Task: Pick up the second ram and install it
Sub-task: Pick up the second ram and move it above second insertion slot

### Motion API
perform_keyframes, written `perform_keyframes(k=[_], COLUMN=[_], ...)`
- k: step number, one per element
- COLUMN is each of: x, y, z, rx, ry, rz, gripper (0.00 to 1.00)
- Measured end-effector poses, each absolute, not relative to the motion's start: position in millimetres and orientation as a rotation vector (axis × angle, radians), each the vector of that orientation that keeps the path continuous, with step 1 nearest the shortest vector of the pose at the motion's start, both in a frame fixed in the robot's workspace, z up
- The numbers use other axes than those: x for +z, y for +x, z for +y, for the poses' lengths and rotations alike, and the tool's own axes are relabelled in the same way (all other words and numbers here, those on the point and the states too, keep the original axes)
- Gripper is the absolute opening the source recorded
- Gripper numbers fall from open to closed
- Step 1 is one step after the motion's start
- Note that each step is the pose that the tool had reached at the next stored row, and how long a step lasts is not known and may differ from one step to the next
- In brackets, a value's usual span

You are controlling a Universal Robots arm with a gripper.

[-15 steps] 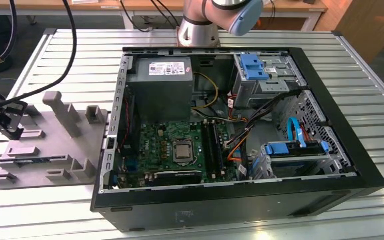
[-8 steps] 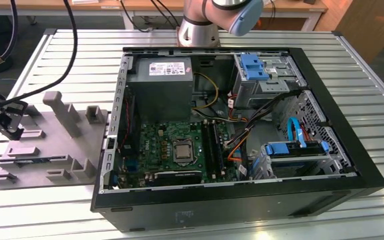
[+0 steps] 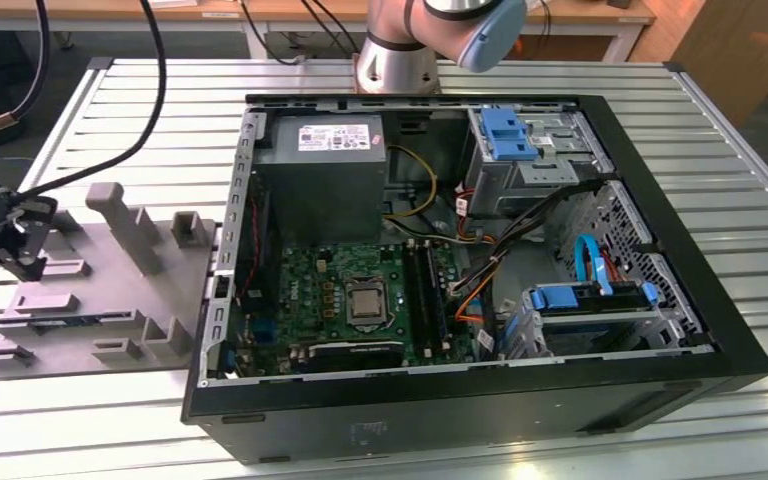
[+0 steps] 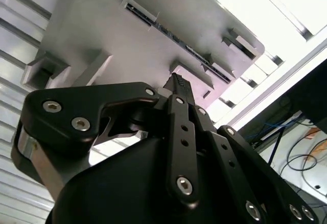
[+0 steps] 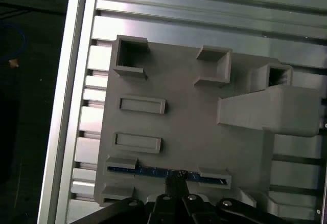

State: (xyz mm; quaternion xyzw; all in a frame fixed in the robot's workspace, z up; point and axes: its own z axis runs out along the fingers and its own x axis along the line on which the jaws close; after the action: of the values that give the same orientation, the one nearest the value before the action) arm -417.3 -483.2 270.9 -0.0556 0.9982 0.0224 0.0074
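Observation:
The second ram is a thin blue-edged stick standing on edge in a slot of the grey holder tray. It also appears as a dark strip in the second wrist view. In the exterior view the tray lies at the left, beside the open computer case. My gripper hangs over the tray's left end. In both wrist views its black fingertips sit together near the stick, with nothing between them. The same fingertips point at the tray.
The open computer case fills the middle and right of the slatted metal table. Its green motherboard has long dark memory slots. Black cables arc over the tray. The arm's base stands behind the case.

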Motion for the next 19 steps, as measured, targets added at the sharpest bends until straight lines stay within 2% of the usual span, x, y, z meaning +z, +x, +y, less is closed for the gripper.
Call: perform_keyframes(k=[19], x=[265.7], y=[-417.3], z=[-483.2], rx=[0.073], ry=[-0.709], rz=[3.053], gripper=[0.11])
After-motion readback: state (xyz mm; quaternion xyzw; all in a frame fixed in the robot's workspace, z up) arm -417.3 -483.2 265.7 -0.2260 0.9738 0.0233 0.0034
